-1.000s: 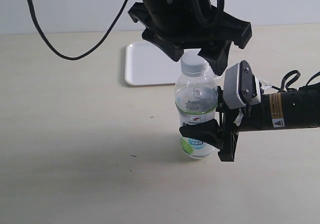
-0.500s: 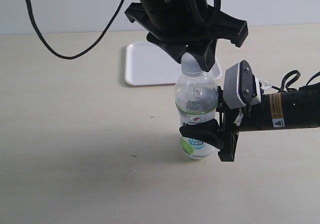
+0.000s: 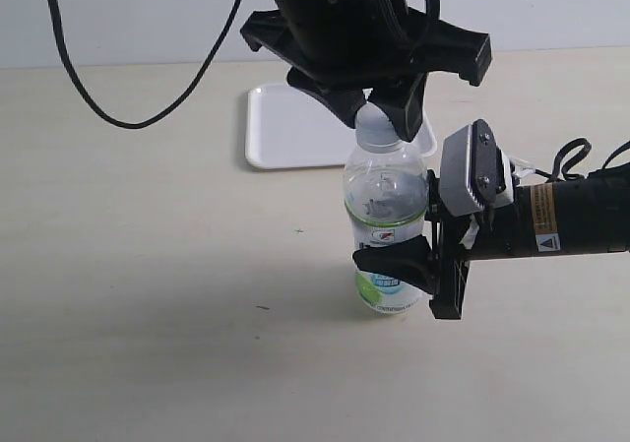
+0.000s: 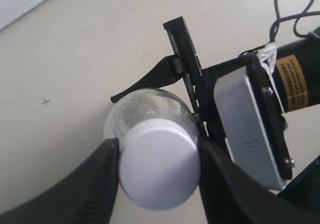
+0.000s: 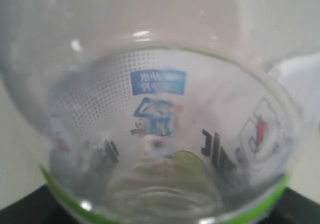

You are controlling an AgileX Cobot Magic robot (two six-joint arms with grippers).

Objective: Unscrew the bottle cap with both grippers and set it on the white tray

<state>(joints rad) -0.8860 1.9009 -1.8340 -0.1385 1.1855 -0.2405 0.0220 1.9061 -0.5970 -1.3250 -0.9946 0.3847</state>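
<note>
The clear bottle [image 3: 386,206] stands upright on the table, right of centre. My right gripper [image 3: 413,265] comes in from the right and is shut on the bottle's lower body at the label; the bottle [image 5: 160,129] fills the whole right wrist view. Overhead, my left gripper [image 3: 379,122] is shut on the white bottle cap [image 3: 372,125]. In the left wrist view its two black fingers [image 4: 97,179] press against both sides of the bottle cap [image 4: 159,168], which sits on the bottle [image 4: 145,107]. The white tray [image 3: 295,127] lies behind the bottle, partly hidden by the left arm.
A black cable [image 3: 118,88] hangs from the left arm over the table's back left. The right arm's white-grey block [image 3: 472,171] sits close beside the bottle's shoulder. Bare beige tabletop [image 3: 148,294] stretches to the left and front.
My left gripper has closed its fingers on the bottle cap, then turned slightly. The right gripper and the bottle have not moved.
</note>
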